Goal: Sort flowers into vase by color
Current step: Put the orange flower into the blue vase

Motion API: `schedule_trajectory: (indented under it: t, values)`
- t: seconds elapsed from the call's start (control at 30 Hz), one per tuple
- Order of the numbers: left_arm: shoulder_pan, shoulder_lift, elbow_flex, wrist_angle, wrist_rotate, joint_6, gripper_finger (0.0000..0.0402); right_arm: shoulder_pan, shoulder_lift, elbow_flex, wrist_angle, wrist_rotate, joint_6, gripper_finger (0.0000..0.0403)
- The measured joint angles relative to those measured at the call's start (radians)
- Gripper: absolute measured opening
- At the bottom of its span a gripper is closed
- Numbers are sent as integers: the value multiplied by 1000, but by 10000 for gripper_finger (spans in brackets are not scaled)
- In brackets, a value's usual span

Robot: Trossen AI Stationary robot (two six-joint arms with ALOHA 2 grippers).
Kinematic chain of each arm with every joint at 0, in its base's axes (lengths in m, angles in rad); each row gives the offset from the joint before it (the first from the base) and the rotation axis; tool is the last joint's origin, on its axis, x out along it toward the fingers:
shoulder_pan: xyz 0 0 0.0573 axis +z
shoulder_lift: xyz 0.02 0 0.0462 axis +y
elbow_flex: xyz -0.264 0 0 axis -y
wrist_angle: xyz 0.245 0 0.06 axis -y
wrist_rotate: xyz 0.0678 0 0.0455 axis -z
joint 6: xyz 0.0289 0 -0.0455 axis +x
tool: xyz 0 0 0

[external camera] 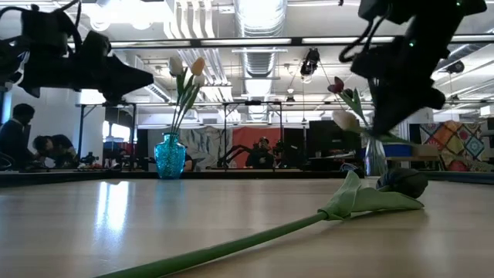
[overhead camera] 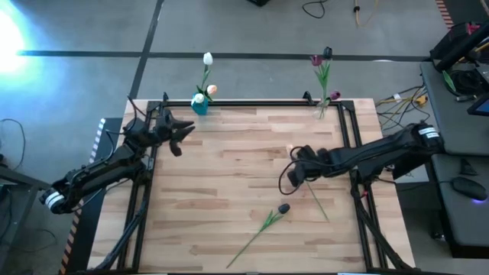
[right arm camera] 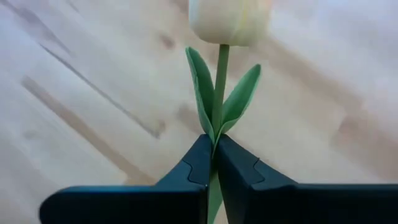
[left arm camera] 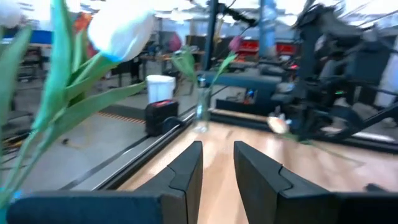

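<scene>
Gripping pale tulip (right arm camera: 229, 22), right hand (right arm camera: 213, 163) clamps stem

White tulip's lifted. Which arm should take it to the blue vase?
Left, probably. The right gripper is already shut on the white tulip stem. The left gripper is empty and nearly shut, though nearer the blue vase, so switching would need a handover.

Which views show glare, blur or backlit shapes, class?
High view: bright glare at the upper left corner. Low view: ceiling lights backlight both arms into dark shapes, while the dark tulip lies sharp. Left wrist view: the white tulip is blurred. Right wrist view: the held pale tulip is sharp.
</scene>
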Motion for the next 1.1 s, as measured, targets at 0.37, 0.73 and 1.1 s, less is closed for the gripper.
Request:
schedule_trajectory:
  t: [0.37, 0.73, 1.1]
  values:
    - [-3, 0, 0, 49, 130, -60, 76, -50, -23, 3, 543, 81, -504, 13]
    - [-12, 9, 0, 181, 132, -122, 76, -121, 30, 60, 1022, 0, -973, 13]
    - [-175, 146, 0, 344, 135, -140, 82, -214, 314, 348, 1109, -246, -1139, 13]
